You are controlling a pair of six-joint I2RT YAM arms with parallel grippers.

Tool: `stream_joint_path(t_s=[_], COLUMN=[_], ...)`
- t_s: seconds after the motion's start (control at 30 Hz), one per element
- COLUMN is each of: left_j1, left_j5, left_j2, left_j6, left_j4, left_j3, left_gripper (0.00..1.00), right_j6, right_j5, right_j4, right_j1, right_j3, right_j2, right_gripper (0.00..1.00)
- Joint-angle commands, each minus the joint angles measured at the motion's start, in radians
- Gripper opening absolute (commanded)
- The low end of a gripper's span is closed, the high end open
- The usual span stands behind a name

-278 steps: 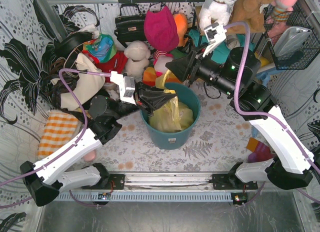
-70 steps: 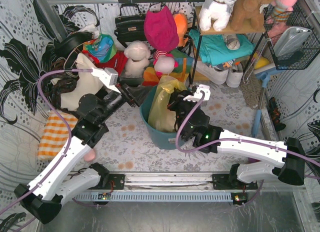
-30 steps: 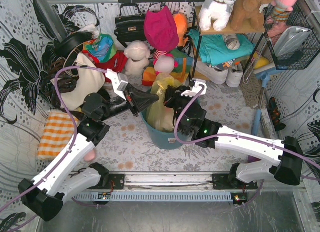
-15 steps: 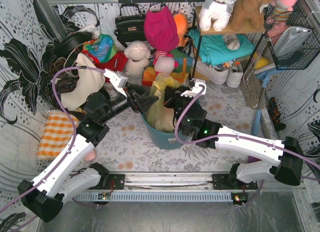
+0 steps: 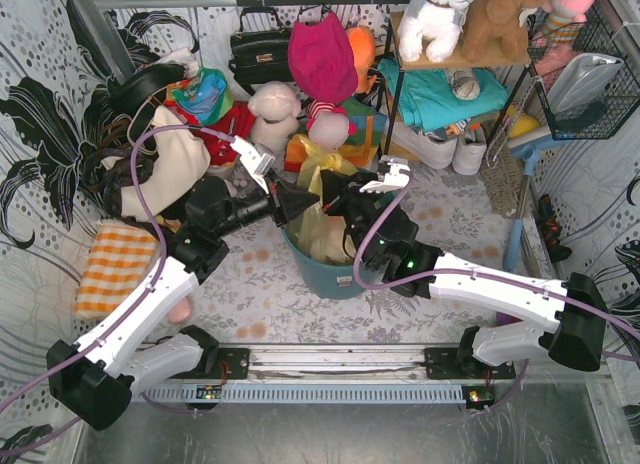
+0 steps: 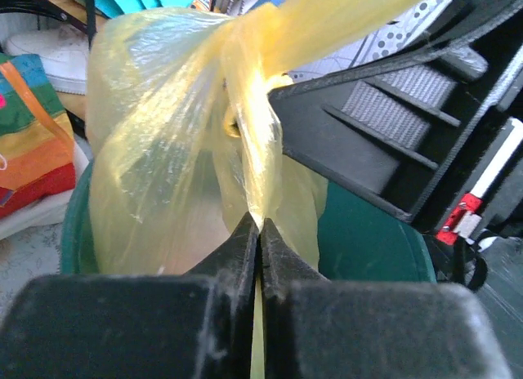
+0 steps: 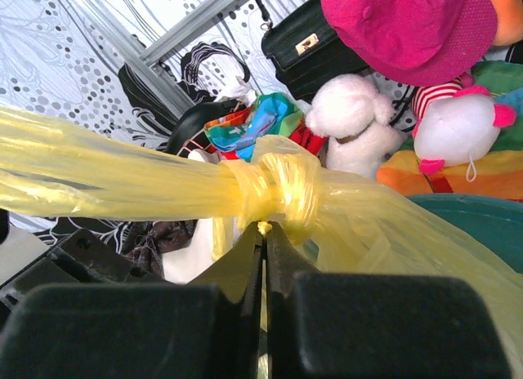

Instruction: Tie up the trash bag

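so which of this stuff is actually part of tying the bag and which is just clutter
Job in hand:
trash bag
left gripper
right gripper
teal bin holding the bag

Lying about:
black handbag
pink hat
white soft toy
checked cloth

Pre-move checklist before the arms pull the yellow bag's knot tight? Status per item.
1. The left gripper is shut on a strand of the thin translucent yellow trash bag: ok.
2. The right gripper is shut on bag plastic just under the knot: ok.
3. Knot wrapped: ok. Fully tight: cannot tell.
4. Bag body sits in the teal round plastic bin: ok.
5. Clearance between the two grippers: cannot tell; they are very close.
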Motion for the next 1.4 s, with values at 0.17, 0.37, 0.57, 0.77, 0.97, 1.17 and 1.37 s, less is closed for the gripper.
stream_joint_path(t_s=[0.17,0.37,0.57,0.77,0.97,1.17,1.37], left_j1=[0.006,0.006,0.005,0.005,0.005,0.006,0.006], left_j5=[0.053,0.112,0.161,0.168,-0.049,-0.427,-0.561], left_j2=[-0.055,-0.081,-0.094,-0.098,-0.135,-0.183,-0.055], left_j6=[0.008,-0.01,0.002,0.024,0.093,0.086,0.04], left_j4=[0.036,0.067,0.015,-0.042,-0.132,-0.073,-0.001], left_j3=[0.019,0.006,0.004,0.015,0.058,0.077,0.176], left_gripper=[0.02,0.02,0.02,0.12,0.54,0.67,0.7], right_j6=[0.028,0.041,-0.018,-0.063,-0.095,-0.075,-0.061], right_j5=[0.053,0.065,0.073,0.069,0.025,0.011,0.002], right_j4=[-0.02,-0.014,0.05,0.135,0.202,0.204,0.187], right_j1=[-0.022,-0.043,-0.066,-0.086,-0.089,-0.088,-0.089], right_j3=[0.021,0.01,0.022,0.018,0.001,-0.019,-0.024], right_j2=[0.043,0.063,0.087,0.096,0.087,0.069,0.058], right_gripper=[0.0,0.0,0.0,0.0,0.0,0.0,0.0])
